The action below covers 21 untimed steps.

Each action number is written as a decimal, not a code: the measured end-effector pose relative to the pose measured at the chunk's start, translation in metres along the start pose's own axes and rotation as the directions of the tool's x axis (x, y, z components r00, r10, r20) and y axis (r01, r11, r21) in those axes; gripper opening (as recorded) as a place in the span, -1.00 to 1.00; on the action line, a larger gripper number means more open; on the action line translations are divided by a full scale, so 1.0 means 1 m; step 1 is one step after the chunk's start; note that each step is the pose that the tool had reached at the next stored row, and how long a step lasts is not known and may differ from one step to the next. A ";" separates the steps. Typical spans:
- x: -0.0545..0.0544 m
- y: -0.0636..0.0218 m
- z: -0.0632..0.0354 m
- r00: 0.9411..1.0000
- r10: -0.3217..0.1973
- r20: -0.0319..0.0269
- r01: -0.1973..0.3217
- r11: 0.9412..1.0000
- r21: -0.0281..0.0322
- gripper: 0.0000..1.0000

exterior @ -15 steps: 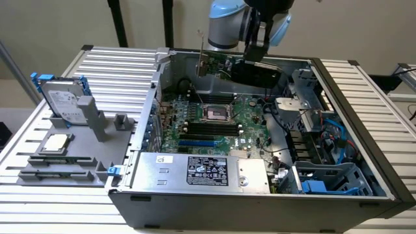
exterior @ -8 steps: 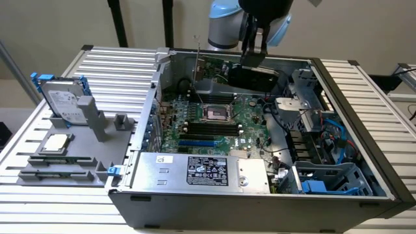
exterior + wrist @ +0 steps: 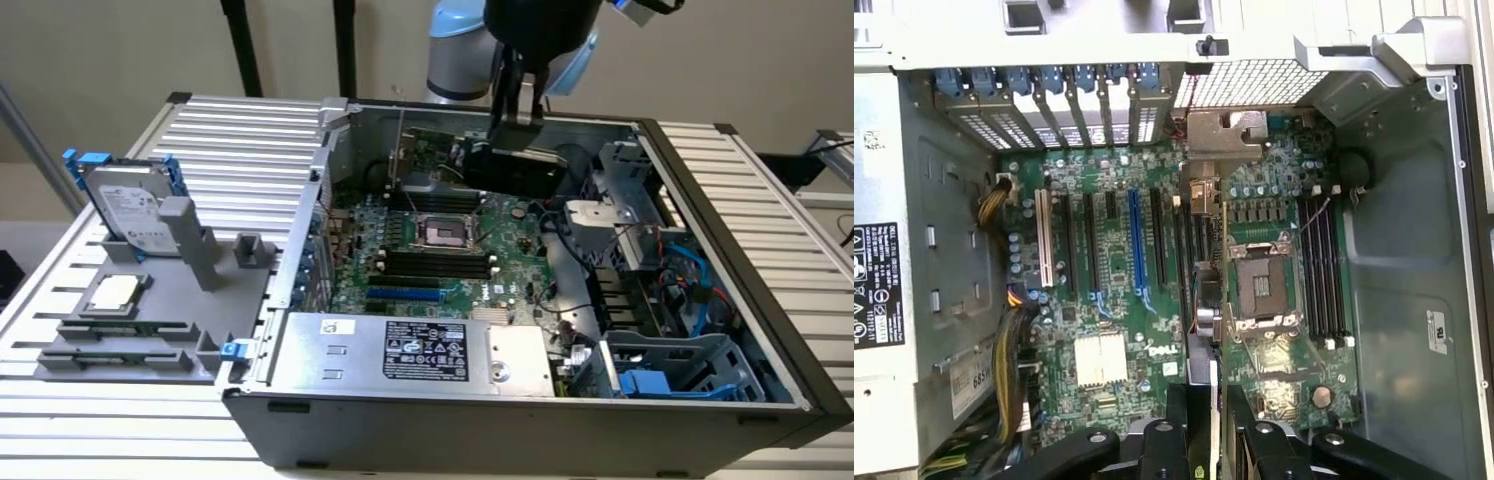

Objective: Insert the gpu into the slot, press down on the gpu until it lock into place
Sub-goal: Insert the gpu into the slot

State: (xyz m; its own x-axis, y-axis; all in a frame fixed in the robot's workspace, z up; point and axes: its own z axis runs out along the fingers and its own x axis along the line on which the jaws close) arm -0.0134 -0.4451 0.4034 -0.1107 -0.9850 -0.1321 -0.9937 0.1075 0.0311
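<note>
The computer case (image 3: 534,430) lay open on the slatted counter (image 3: 787,180). Nearest in the exterior view, the power supply (image 3: 414,350) sat along the front wall of the case. Just behind it, the blue slot (image 3: 404,296) ran along the near edge of the motherboard (image 3: 514,260) and stood unoccupied. Beyond the slot came the black memory strips (image 3: 430,263), then the processor socket (image 3: 447,233).

On the exterior view's left, outside the case, a hard drive (image 3: 127,205) with blue clips leaned on a grey fixture (image 3: 160,320).

The gripper (image 3: 515,125) hung above the board with its fingers pinching the gpu (image 3: 514,172). The gpu was raised clear of the motherboard, on the near side of the processor socket and well apart from the slot.

In the wrist view, the gripper (image 3: 1214,415) clamped the gpu (image 3: 1206,300), which appeared edge-on as a thin strip. The card lay between the slot (image 3: 1137,250) and the processor socket (image 3: 1262,290), parallel to the slot and not over it. The memory strips (image 3: 1322,270) lay on the far side of the socket from the card.
</note>
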 end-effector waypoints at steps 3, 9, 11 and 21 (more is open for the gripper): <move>0.001 0.0040 0.0039 1.000 -0.007 0.000 0.007 1.000 -0.001 -0.47; 0.005 0.0279 0.0116 1.000 -0.009 0.000 0.009 1.000 0.004 -0.47; 0.006 0.0323 0.0132 1.000 -0.011 0.000 0.011 1.000 0.010 -0.47; 0.016 0.0376 0.0161 1.000 -0.026 0.000 0.026 1.000 0.011 -0.47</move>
State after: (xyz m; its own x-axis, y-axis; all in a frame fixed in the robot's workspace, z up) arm -0.0528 -0.4548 0.3865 -0.0847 -0.9875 -0.1331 -0.9964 0.0832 0.0165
